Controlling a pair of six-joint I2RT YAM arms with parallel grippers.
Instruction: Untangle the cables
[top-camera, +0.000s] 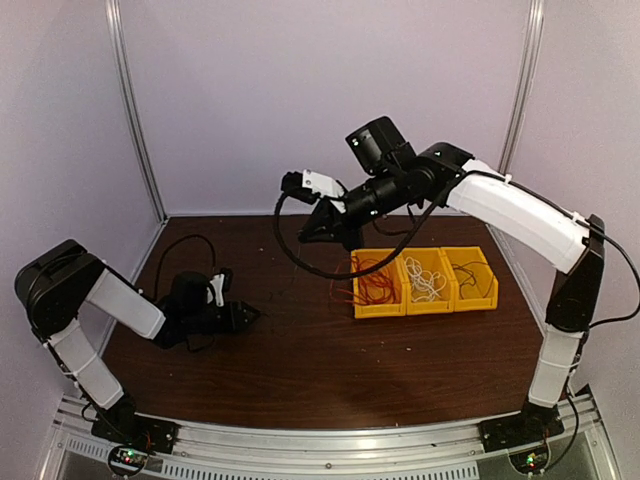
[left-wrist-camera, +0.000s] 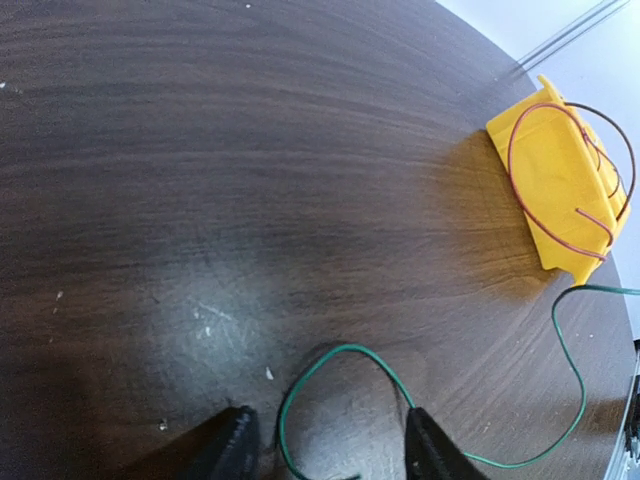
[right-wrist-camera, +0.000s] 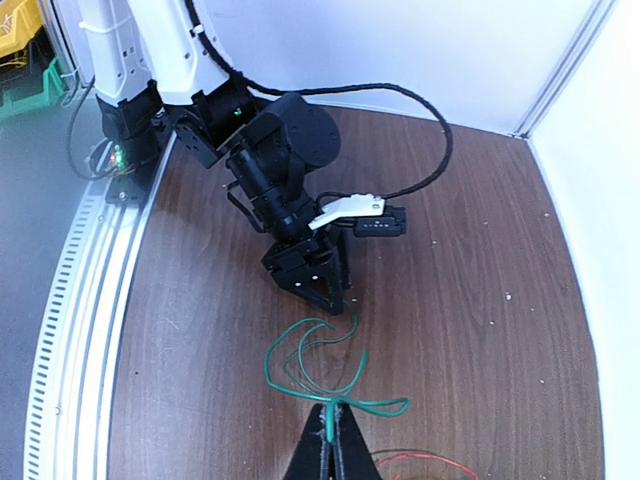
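A thin green cable (right-wrist-camera: 300, 385) hangs in loose loops from my right gripper (right-wrist-camera: 335, 425), which is shut on it and held above the table (top-camera: 300, 370). The cable's lower loop (left-wrist-camera: 345, 348) lies on the wood between the fingers of my left gripper (left-wrist-camera: 330, 455), which is open and low over the table. In the top view my right gripper (top-camera: 312, 232) is high at the back centre and my left gripper (top-camera: 250, 315) is at the left. Red cable (top-camera: 375, 280), white cable (top-camera: 425, 280) and black cable (top-camera: 472, 272) lie in separate yellow bins.
Three yellow bins (top-camera: 380, 312) stand side by side at the right middle of the table; one shows in the left wrist view (left-wrist-camera: 560, 190) with red wire over its rim. A thick black arm cable (top-camera: 290, 250) loops below the right wrist. White walls close the back and sides.
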